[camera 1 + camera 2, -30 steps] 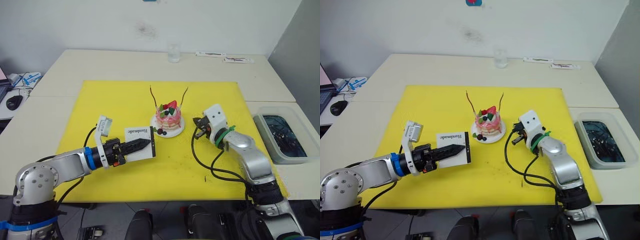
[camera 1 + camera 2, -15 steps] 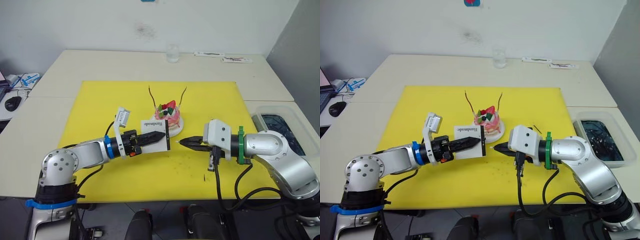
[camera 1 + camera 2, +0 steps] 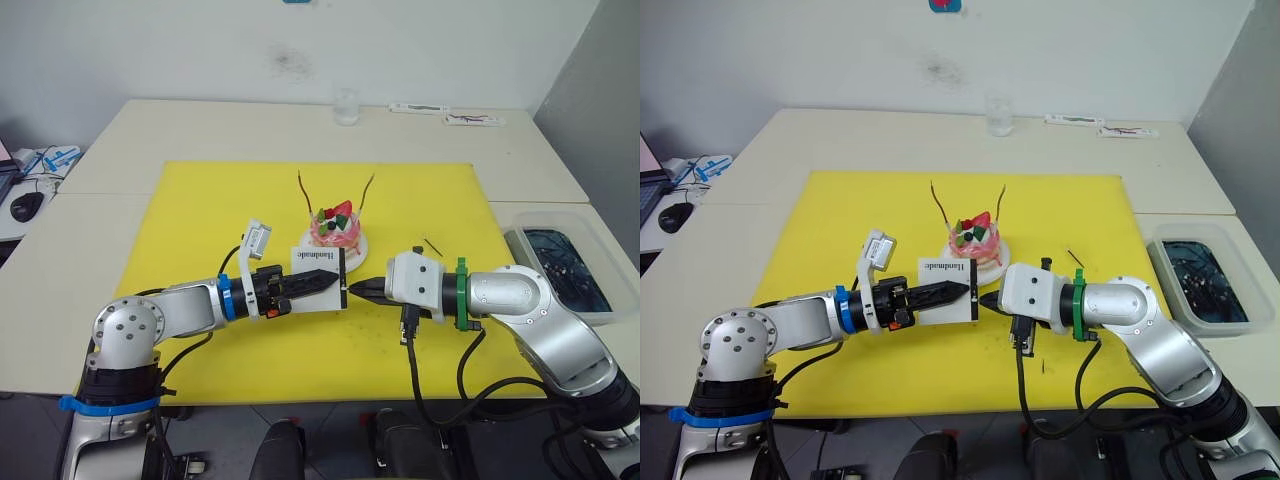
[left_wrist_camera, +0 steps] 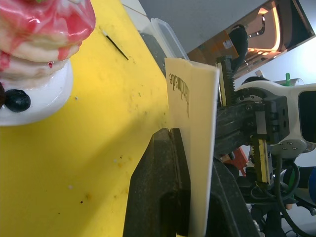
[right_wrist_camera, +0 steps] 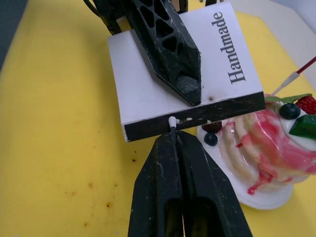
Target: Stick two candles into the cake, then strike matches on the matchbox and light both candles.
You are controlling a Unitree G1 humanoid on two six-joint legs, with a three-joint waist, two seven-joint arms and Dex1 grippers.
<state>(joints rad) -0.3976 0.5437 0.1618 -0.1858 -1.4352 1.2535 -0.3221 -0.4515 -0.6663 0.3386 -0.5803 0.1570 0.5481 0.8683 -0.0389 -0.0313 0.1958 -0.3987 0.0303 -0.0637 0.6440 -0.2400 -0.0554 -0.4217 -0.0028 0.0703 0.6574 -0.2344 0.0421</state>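
Two candles (image 3: 304,190) already stuck in the cake (image 3: 335,229), one at its left and one at its right, both leaning outward, with no flame on either. First part of the task done, then; lighting wholly left.

Cake on its small white plate at the middle of the yellow mat (image 3: 200,200), on the tabletop (image 3: 150,125). Just nearer than the cake, held above the mat: the matchbox (image 3: 318,275), clamped flat between the fingers of the left tool (image 3: 325,279), black striking strip turned to the right. Right tool (image 3: 362,288) closed on a match (image 5: 172,123), white head pressed against or just at that strip, as seen in the right wrist view. No spark or smoke visible, so judged to be at the very start of the first strike.

Still to do, judging from this: drag the head along the strip until lit, carry the flame up and far to one candle tip, then the other, possibly with a second match. One spare match (image 3: 433,245) lying on the mat to the right of the cake, well apart from both tools.

Off the mat: a clear glass (image 3: 346,105) at the far edge of the tabletop, some flat packets (image 3: 475,120) far right, a clear tub (image 3: 560,275) with dark contents at the right.

Risk as judged: thin match, firm pinch, so snapping likely under too hard a stroke.
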